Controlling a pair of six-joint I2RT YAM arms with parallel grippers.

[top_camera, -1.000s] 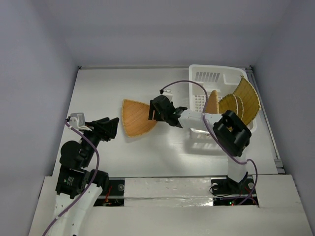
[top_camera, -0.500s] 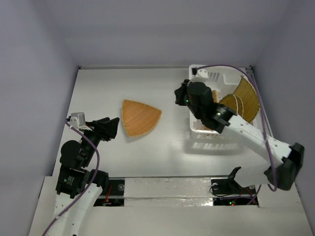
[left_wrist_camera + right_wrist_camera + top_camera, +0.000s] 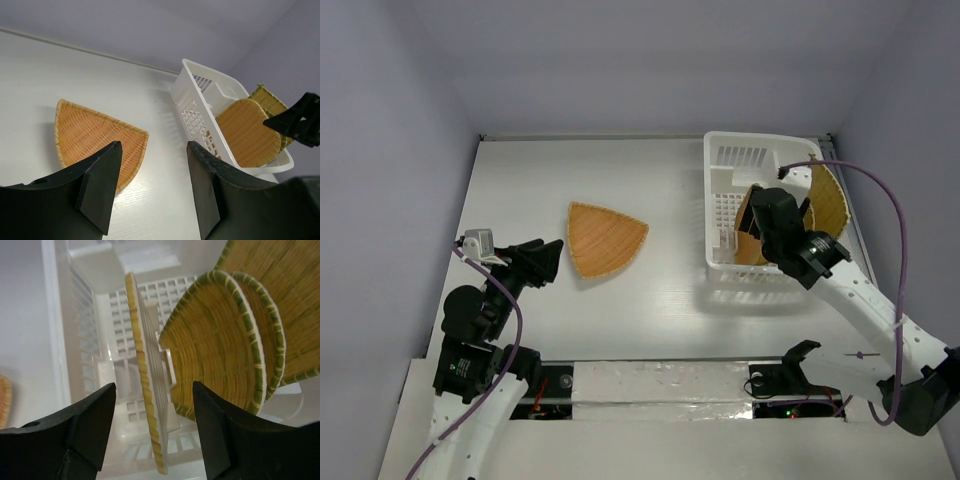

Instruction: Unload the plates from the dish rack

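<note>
A tan rounded-triangle plate (image 3: 605, 238) lies flat on the table, also in the left wrist view (image 3: 85, 135). The white dish rack (image 3: 722, 165) holds several plates on edge. In the right wrist view one thin yellow-rimmed plate (image 3: 144, 390) stands edge-on. Two round green-rimmed plates (image 3: 215, 350) and a fan-shaped one (image 3: 285, 285) stand to its right. My right gripper (image 3: 757, 228) hangs over the rack, open (image 3: 154, 385), its fingers straddling the edge-on plate without gripping it. My left gripper (image 3: 535, 262) is open and empty (image 3: 154, 150), near the triangle plate.
The rack (image 3: 200, 105) stands at the table's back right, close to the right edge rail (image 3: 865, 260). Grey walls enclose the table on three sides. The right arm's purple cable (image 3: 895, 230) arches over the rack's right side.
My right gripper left the triangle plate lying on the table and swung right over the rack, now open around an upright plate. The left arm has not moved.
</note>
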